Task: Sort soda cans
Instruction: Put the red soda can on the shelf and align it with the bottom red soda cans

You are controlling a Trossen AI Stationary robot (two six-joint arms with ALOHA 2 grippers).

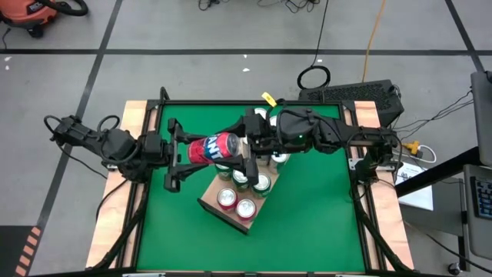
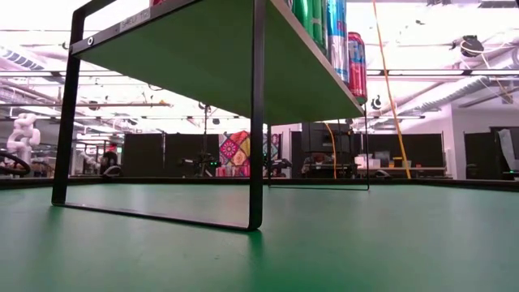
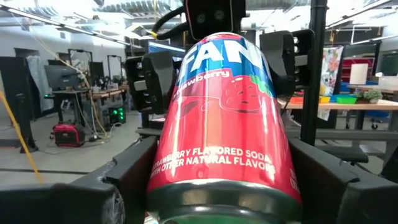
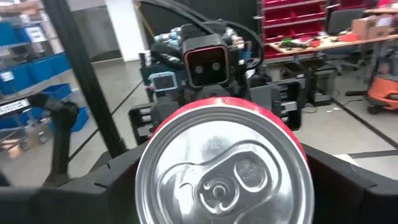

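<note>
A red soda can (image 1: 215, 148) with white lettering on a blue band lies level in the air between my two grippers, above the light wooden board (image 1: 209, 201). My left gripper (image 1: 198, 151) comes from the table's left and is shut on the can's bottom end (image 3: 224, 186). My right gripper (image 1: 241, 145) comes from the table's right and is opening around its silver-topped end (image 4: 221, 168). Several more soda cans stand upright on the board, two red (image 1: 227, 198) and some green (image 1: 261, 183). Others (image 1: 278, 159) stand partly hidden under my right arm. My left gripper has the can's bottom end (image 3: 163, 180) between its two fingers (image 3: 115, 183), one on each side. The fingers come level from the table's left and lie along the can. The can lies level, clear of the board and the other cans. My right gripper has the can's top end (image 4: 152, 146) between its two fingers (image 4: 339, 177), one on each side, just behind the rim. The fingers come level from the table's right and lie along the can. The can's top faces this wrist.
Black frame bars (image 1: 254, 104) edge the green top. In the low view a raised green shelf (image 2: 211, 73) on thin black legs (image 2: 257, 122) carries cans (image 2: 355, 65) along its edge. A yellow object (image 1: 267, 98) lies at the far side. Bare green lies at the near right (image 1: 315, 215).
</note>
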